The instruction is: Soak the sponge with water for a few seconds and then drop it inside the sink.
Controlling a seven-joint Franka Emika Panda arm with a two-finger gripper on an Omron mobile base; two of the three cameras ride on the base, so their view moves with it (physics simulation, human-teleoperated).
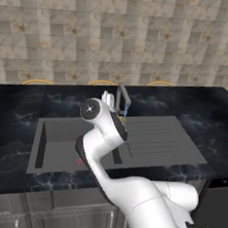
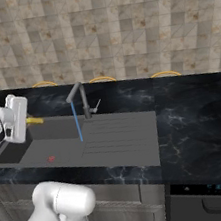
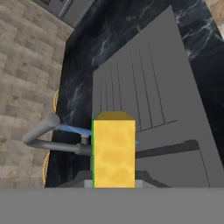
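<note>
1. The fingers are clamped on the sponge (image 3: 113, 151), which stands out from the hand near the tap (image 2: 80, 99), above the sink (image 2: 38, 154).
2. The water (image 2: 76, 120) falls as a thin blue stream from the spout onto the sink floor. From the right base view the sponge (image 2: 35, 121) looks a little to one side of it, so the job now seems to be bringing the sponge into the stream.
3. Move sideways slowly, keeping below the spout so the sponge does not knock the tap.
4. Keep the grip firm; a wet sponge may slip.
5. Hold it in the stream a few seconds before letting go.
6. Release over the deep basin near the red spot (image 2: 51, 159), not over the ribbed wing (image 2: 118, 131) or the black table (image 2: 194, 114).
</note>
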